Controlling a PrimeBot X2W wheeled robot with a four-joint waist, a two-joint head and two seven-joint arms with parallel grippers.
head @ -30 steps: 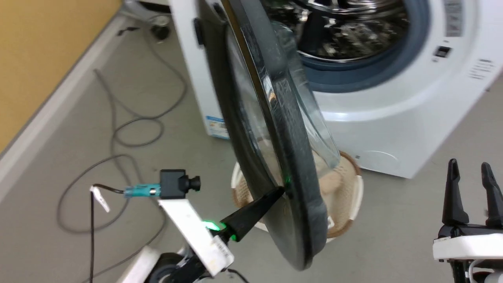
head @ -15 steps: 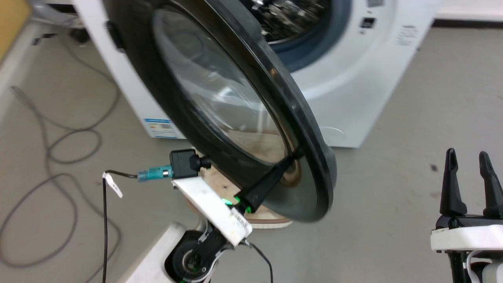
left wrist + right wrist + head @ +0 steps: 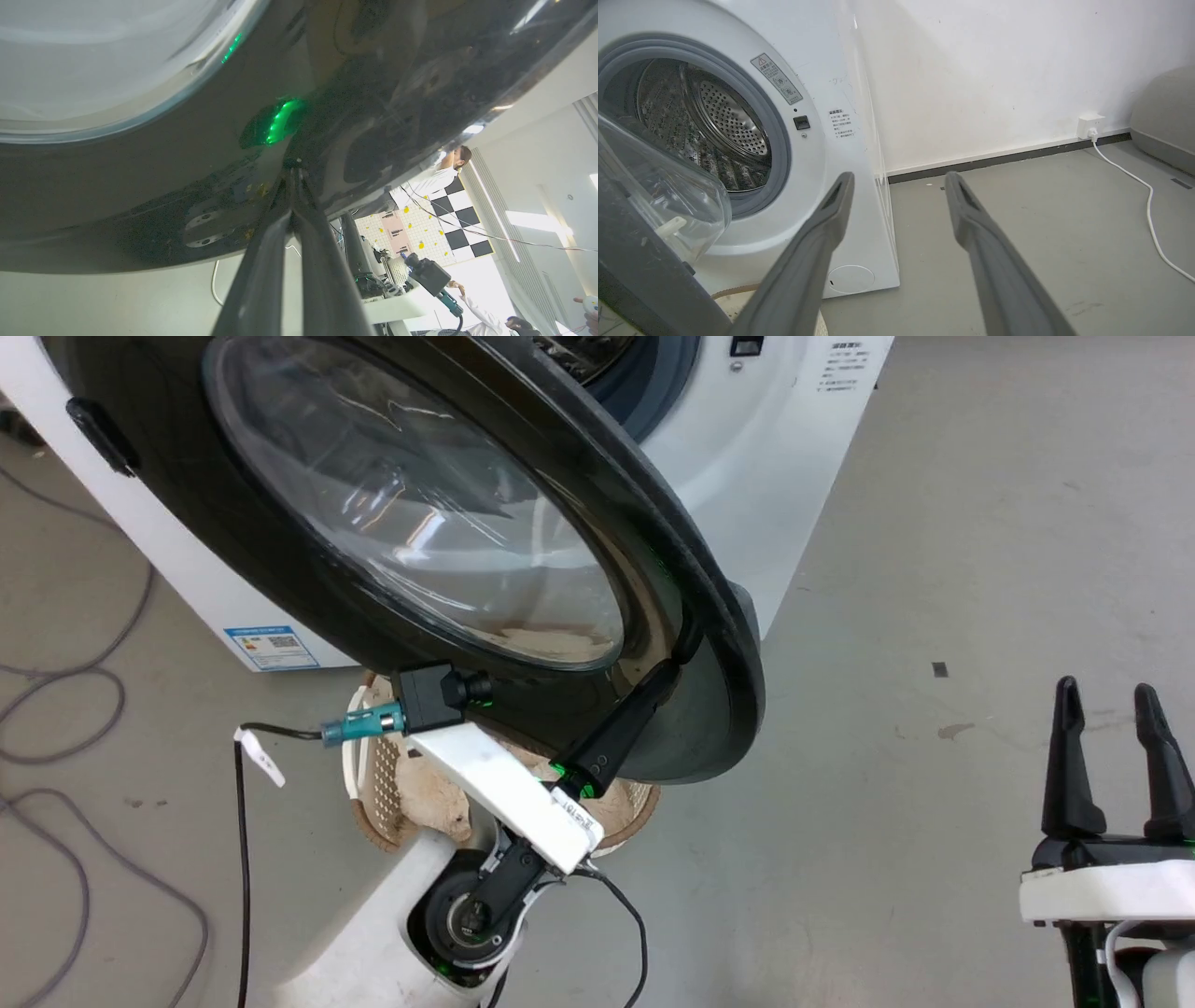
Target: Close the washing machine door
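The washing machine door (image 3: 448, 551) stands part-way open, swung out from its hinge side at the head view's upper left; its glossy black outer face is turned toward the robot, and the disc reads as a long oval running from upper left down to its free edge at the lower right; in the right wrist view the door (image 3: 640, 261) shows edge-on, its clear glass bowl bulging back toward the drum. The left gripper (image 3: 677, 653) has its two fingers drawn together with nothing between them, and their tips meet the black rim just outside the glass, near that free edge. From the left wrist the tips (image 3: 294, 170) sit against the dark surface under a green reflected glow. Behind the door is the washing machine (image 3: 747, 476), its drum mouth uncovered; a cream basket (image 3: 383, 784) sits on the floor (image 3: 887, 803) beneath the door. The right gripper (image 3: 1106, 695) is well apart at the lower right, fingers upright and spread, holding nothing.
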